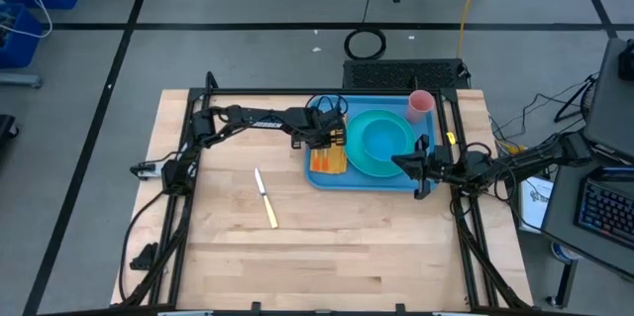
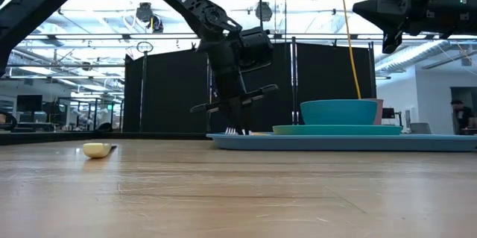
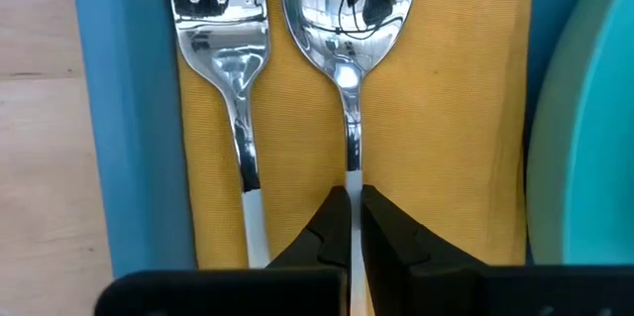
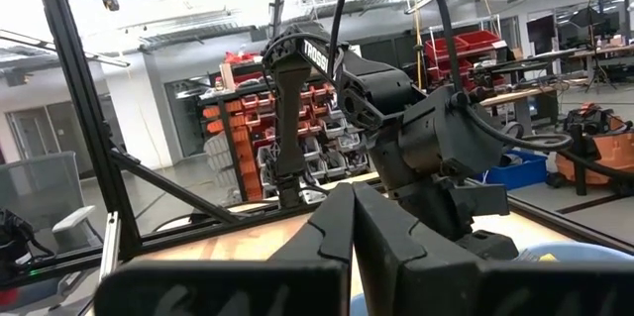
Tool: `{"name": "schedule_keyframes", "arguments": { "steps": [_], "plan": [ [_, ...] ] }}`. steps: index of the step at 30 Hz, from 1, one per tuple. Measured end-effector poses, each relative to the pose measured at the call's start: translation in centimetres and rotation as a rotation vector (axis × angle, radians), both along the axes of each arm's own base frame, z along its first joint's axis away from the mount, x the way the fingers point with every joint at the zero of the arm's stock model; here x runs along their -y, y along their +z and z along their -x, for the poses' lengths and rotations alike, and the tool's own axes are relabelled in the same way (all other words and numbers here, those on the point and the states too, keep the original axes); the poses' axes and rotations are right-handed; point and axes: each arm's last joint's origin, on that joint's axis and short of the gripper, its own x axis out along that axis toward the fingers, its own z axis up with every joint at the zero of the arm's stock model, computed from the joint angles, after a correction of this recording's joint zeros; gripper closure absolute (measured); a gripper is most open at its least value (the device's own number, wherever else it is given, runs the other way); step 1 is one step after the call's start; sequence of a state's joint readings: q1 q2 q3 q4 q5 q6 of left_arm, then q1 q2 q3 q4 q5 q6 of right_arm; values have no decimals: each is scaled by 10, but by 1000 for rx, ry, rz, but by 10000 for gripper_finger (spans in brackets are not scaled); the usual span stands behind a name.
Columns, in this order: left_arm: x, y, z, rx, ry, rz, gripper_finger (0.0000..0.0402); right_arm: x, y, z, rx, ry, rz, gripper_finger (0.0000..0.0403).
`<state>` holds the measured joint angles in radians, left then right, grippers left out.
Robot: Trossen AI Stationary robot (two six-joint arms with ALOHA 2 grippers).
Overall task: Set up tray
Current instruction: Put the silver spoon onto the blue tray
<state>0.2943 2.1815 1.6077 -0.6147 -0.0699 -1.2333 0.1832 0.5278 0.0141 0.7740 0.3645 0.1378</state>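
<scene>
**Inspector:** Left hand [image 3: 349, 219] first. Fingers pinched tight on the handle of the spoon [image 3: 347, 19], which lies on the yellow napkin [image 3: 446, 108] just beside the fork [image 3: 226, 49], both parallel, bowl and tines pointing the same way.

**Assistant:** Why there?

**Inspector:** It reads as a place setting — cutlery together on the napkin, alongside the turquoise plate [image 1: 381, 143]. I judge the spoon is being set down or straightened; the grip is not yet released.

**Assistant:** And the tray?

**Inspector:** The tray [image 1: 319, 179] sits toward the far right of the table [image 1: 327, 257], carrying napkin, cutlery, plate with a bowl [image 2: 339, 111] on it, and a pink cup [image 1: 420, 104] at its far corner. A knife [image 1: 265, 199] lies well apart on the bare wood — likely still to be brought over.

**Assistant:** Right hand?

**Inspector:** Right hand [image 1: 424, 169] closed, empty, raised near the tray's right edge, waiting.
</scene>
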Motion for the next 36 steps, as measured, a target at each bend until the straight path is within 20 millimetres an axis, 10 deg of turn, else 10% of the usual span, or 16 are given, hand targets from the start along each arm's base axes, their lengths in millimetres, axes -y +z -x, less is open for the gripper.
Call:
{"name": "schedule_keyframes", "arguments": {
  "steps": [36],
  "plan": [
    [12, 0, -5, 11, 40, -45, 326, 0, 0, 0, -1, 0, 0, 403]
  ]
}}
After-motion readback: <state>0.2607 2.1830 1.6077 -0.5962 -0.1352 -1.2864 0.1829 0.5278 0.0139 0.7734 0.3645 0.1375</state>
